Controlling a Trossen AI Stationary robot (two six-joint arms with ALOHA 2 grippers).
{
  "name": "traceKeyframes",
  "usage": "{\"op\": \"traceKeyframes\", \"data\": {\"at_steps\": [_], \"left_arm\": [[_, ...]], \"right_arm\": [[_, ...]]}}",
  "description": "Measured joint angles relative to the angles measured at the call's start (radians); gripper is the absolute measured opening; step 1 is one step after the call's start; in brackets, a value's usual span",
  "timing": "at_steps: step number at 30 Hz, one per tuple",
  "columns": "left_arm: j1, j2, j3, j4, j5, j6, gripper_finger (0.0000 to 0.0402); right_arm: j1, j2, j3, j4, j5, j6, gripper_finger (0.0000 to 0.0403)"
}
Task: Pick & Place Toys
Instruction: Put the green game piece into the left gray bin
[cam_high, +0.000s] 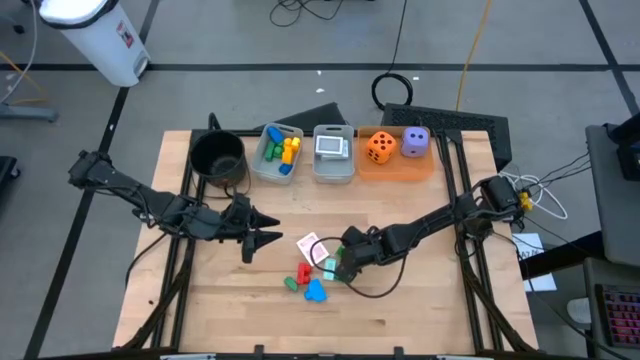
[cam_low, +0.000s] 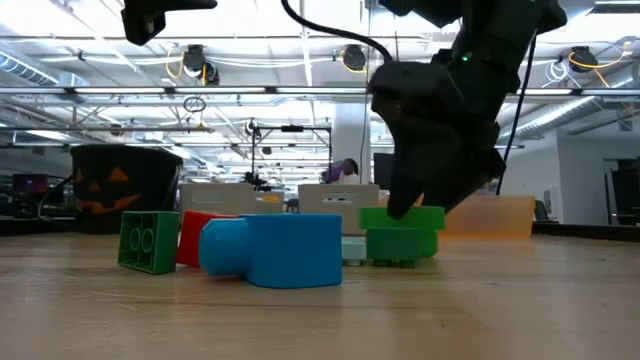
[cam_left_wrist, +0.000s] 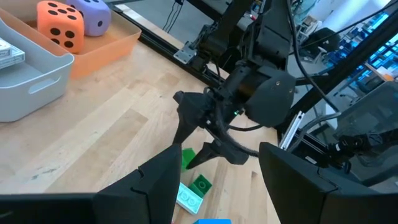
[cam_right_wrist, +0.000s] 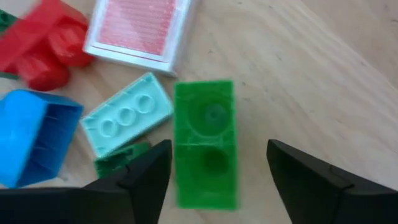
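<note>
Your right gripper (cam_right_wrist: 214, 180) stands wide open, its fingers either side of the long green plastic block (cam_right_wrist: 205, 140) without touching it, among the toy pile at six o'clock on the pale wooden table (cam_high: 420, 290). A red-backed playing card (cam_right_wrist: 138, 28) lies just beyond. Your left gripper (cam_high: 268, 228), open, waits at nine o'clock. Behind the table lies a ceiling-lit workshop.

Green (cam_right_wrist: 205, 140), pale-green (cam_right_wrist: 127, 122), blue (cam_right_wrist: 31, 137) and red blocks (cam_right_wrist: 43, 43) lie clustered beside a red-backed card (cam_right_wrist: 138, 26).
</note>
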Motion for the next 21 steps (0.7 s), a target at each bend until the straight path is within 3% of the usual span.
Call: {"op": "traceKeyframes", "data": {"at_steps": [12, 21], "left_arm": [[0.000, 0.000, 0.000, 0.000, 0.001, -0.001, 0.0223], [0.000, 0.000, 0.000, 0.000, 0.001, 0.000, 0.0223]], "right_arm": [[-0.014, 0.000, 0.000, -0.001, 0.000, 0.006, 0.0110], [-0.014, 0.000, 0.001, 0.006, -0.002, -0.014, 0.0101]]}}
